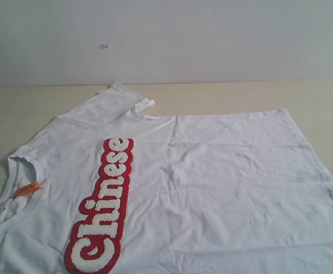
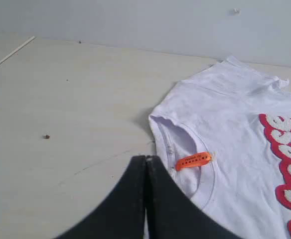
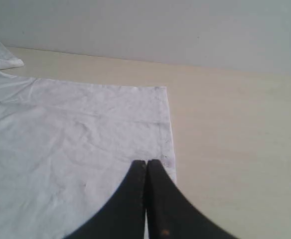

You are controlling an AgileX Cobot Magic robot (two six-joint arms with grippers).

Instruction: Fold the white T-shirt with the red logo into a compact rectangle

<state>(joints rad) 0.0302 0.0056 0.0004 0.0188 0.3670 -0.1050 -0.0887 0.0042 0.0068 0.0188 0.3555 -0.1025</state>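
A: Where was the white T-shirt (image 1: pixel 212 188)?
B: Spread flat on the table (image 1: pixel 18 108) — red logo (image 1: pixel 104 205) toward its left.
A: And you?
B: My left claw (image 2: pixel 146 158) sat by the collar (image 2: pixel 171 130), my right claw (image 3: pixel 146 162) by the hem (image 3: pixel 169 129) — both were pinched tight.

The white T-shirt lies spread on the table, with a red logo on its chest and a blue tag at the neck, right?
Not quite: the tag at the neck of the white T-shirt is orange, not blue, as the left wrist view shows. The rest is right.
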